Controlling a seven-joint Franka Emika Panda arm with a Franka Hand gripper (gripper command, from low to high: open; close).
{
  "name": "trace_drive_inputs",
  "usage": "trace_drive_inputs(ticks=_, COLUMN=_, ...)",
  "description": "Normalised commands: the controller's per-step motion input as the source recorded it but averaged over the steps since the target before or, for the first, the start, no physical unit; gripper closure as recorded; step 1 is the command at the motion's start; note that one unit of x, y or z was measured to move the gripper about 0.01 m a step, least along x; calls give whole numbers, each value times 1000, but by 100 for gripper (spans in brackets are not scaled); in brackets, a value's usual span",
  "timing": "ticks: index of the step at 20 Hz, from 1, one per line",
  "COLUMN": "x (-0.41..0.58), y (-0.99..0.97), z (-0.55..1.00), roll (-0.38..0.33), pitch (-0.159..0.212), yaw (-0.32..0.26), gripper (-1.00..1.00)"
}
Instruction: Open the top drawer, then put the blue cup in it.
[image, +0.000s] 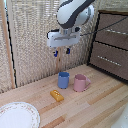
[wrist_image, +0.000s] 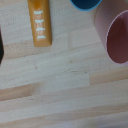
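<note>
Arm: one, white, wrist bent so the claw (image: 62, 51) points downward. Claw: dark fingertips (image: 68, 50) wide apart, holding nothing, raised well above the counter (image: 95, 107).

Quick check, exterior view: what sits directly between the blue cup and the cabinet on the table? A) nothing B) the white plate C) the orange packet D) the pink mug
D: the pink mug stands just to the exterior view's right of the blue cup, on the side toward the cabinet, while the orange packet and white plate lie on the cup's other side.
</note>
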Motion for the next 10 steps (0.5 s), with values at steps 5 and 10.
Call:
trace_drive_inputs(ticks=5, x=-159, y=-53, z=54, roll=-267, pitch=-71, yaw=178, gripper=-100)
trace_drive_inputs(ticks=10, x=-220, y=-178, z=87, roll=-307, pitch=-111, yaw=207, gripper=-100)
